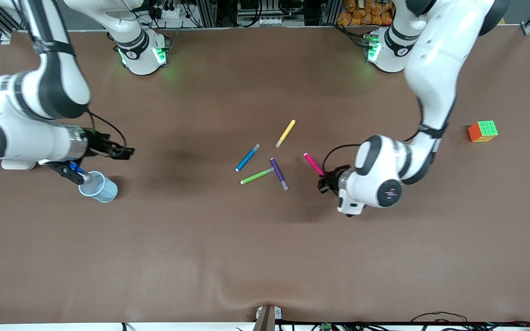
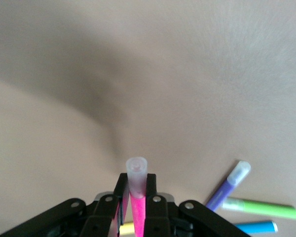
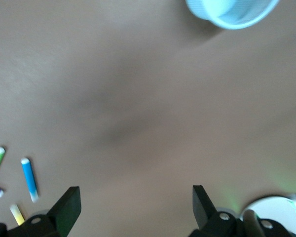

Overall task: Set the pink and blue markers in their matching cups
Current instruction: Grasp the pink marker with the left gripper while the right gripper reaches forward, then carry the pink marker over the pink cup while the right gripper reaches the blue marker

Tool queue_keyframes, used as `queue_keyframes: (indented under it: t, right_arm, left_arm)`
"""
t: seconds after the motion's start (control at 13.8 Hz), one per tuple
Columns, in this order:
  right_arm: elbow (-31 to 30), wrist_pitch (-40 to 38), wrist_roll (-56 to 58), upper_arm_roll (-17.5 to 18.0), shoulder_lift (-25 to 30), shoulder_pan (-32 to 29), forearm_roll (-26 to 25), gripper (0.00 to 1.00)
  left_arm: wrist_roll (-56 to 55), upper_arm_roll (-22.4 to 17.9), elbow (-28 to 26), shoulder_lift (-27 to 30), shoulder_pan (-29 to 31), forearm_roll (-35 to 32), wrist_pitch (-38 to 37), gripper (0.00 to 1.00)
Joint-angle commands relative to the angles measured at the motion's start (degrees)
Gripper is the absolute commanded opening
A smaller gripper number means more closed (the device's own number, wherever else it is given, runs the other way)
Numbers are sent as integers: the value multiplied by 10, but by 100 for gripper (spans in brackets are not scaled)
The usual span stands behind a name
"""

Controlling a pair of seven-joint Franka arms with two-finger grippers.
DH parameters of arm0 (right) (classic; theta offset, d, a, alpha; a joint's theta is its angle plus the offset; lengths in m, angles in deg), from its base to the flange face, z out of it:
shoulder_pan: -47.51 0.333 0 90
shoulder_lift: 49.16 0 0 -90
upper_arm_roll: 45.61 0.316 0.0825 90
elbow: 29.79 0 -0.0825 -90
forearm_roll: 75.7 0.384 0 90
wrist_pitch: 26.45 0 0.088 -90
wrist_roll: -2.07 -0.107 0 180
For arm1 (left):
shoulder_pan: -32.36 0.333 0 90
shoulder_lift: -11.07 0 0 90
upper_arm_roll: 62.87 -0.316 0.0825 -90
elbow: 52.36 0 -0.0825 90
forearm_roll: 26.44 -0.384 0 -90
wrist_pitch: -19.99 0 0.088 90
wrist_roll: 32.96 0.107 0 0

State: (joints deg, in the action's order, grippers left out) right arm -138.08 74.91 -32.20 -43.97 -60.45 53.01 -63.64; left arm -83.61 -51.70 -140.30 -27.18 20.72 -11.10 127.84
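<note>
My left gripper [image 1: 323, 178] is shut on the magenta-pink marker [image 1: 313, 163], beside the loose markers in the middle of the table. In the left wrist view the marker [image 2: 137, 200] sits between the fingers [image 2: 121, 190], its pale cap sticking out past them. The pale blue cup [image 1: 99, 186] stands toward the right arm's end. My right gripper [image 1: 120, 150] is open and empty high above the table. The cup's rim shows in the right wrist view [image 3: 232, 14]. The pink cup is out of view.
A teal-blue marker [image 1: 247, 157], a green one [image 1: 257, 176], a dark purple one [image 1: 279, 174] and a yellow one [image 1: 285, 133] lie mid-table. A colour cube [image 1: 482, 131] sits toward the left arm's end.
</note>
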Motion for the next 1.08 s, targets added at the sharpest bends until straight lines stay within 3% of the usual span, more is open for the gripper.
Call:
queue_keyframes:
  t: [0.0, 0.22, 0.51, 0.87, 1.01]
  right_arm:
    - [-51, 55, -57, -1, 8, 47, 12, 100]
    - [-51, 83, -154, -1, -4, 125, 26, 100]
    - [-47, 175, -268, -1, -43, 214, 27, 100]
    - [-47, 347, -428, -1, -129, 331, 26, 100]
    - [-23, 379, -494, -1, -164, 359, 26, 100]
  left_arm:
    - [13, 1, -14, 70, 39, -16, -61, 0]
    - [40, 0, -15, 112, 74, -41, -93, 0]
    - [55, 1, -17, 162, 81, -125, -124, 0]
    - [123, 2, -36, 212, 115, -175, -131, 0]
    - [134, 4, -38, 221, 128, -175, -131, 0]
